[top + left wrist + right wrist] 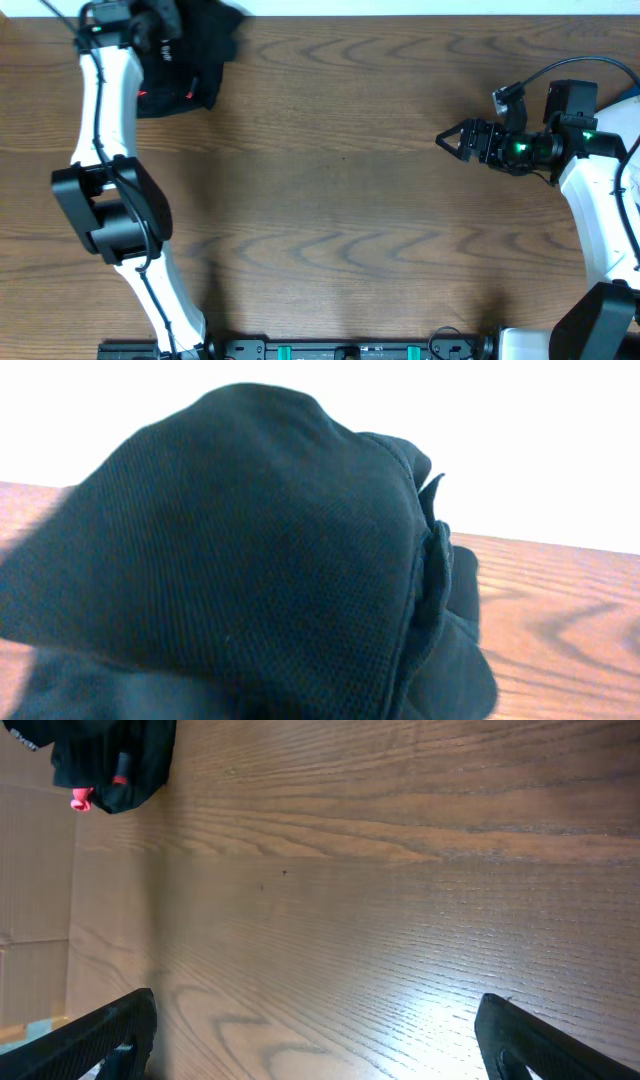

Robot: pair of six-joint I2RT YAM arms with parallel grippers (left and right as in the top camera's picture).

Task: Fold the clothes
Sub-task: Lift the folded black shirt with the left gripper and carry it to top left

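The clothes [195, 60] are a bunched heap of black fabric with coral-red trim at the table's far left corner. My left gripper [163, 42] holds cloth from that heap well above the table. In the left wrist view a hump of black mesh cloth [250, 540] fills the frame and hides both fingers; the gripper is shut with the cloth gathered at its jaws. My right gripper [443, 140] hovers over bare wood at the right, open wide and holding nothing, its fingers [110, 1035] far apart. The right wrist view shows the clothes [110, 760] far off.
The wooden table [330, 200] stretches between the two arms. Its far edge [400, 14] runs just behind the heap. The left arm's elbow [110, 205] stands over the left side, and a dark rail [350, 350] lines the near edge.
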